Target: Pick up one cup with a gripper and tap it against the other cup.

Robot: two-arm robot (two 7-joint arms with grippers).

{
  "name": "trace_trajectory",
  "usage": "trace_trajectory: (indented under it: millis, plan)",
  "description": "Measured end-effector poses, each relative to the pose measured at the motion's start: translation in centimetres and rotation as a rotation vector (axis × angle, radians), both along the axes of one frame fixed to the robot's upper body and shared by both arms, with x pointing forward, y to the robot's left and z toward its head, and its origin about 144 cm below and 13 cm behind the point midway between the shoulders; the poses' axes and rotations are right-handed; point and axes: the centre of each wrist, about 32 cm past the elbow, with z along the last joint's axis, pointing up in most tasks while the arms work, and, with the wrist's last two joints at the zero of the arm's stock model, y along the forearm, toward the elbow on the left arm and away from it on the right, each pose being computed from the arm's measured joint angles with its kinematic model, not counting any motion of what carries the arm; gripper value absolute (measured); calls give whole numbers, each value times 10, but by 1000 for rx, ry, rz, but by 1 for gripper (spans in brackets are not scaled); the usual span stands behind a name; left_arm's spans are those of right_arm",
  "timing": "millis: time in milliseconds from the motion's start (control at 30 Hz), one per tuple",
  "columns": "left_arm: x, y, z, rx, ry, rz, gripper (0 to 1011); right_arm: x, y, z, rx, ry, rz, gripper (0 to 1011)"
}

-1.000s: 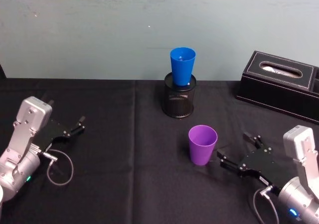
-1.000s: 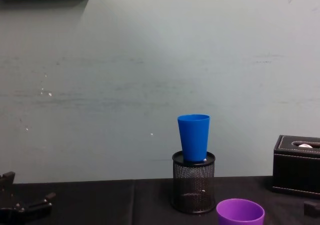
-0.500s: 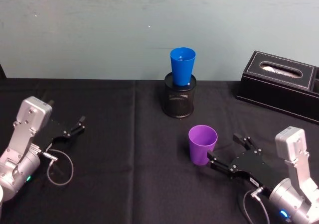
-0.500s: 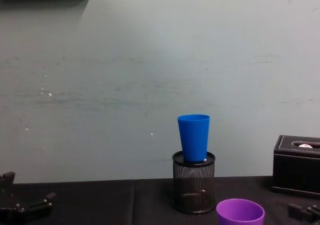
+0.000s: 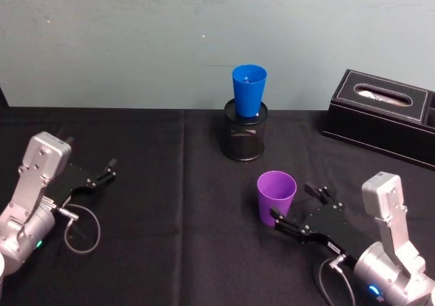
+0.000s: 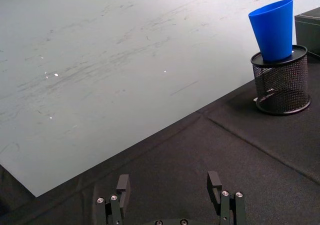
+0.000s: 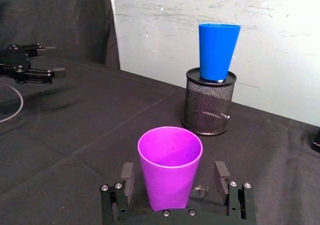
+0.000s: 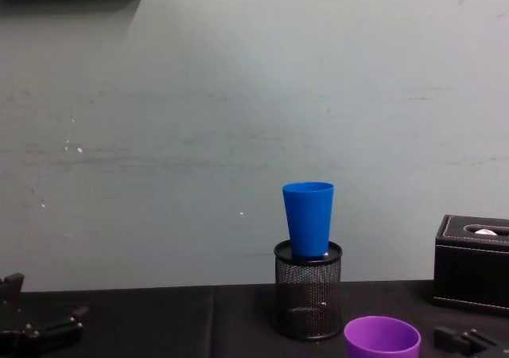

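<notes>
A black-draped surface (image 5: 170,251) runs back to a pale wall, carrying two cups, one mesh pen holder and one tissue box, with two claws held above it. The black tissue box (image 5: 380,119) sits at the far right. The left claw (image 5: 110,170) lies parked well to the left, its jaws apart and holding nothing. The right claw (image 5: 292,202) reaches in low from the right with its jaws spread wide, one finger on each side of the purple cup (image 5: 276,196). The mesh pen holder (image 5: 245,139) stands at the back centre, beyond the purple cup and well apart from it. The blue cup (image 5: 249,88) is seated upright on the holder's flat top, all of it rising above the holder. The purple cup stands upright on the surface, mouth up, right of centre.

The head view leaves the fit between fingers and cup unclear. The right wrist view settles it, showing a narrow gap on either side of the cup, so the claw brackets it without gripping. The chest view catches the cup's rim at its bottom edge, with a claw tip just beside it.
</notes>
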Motion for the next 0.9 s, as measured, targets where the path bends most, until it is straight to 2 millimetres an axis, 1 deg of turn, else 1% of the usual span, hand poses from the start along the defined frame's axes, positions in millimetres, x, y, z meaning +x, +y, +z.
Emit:
trace_trajectory:
  millis: [900]
  plan:
    - [0,0,0,0,0,0,1011,20,11,-9,24,-14,38,1004]
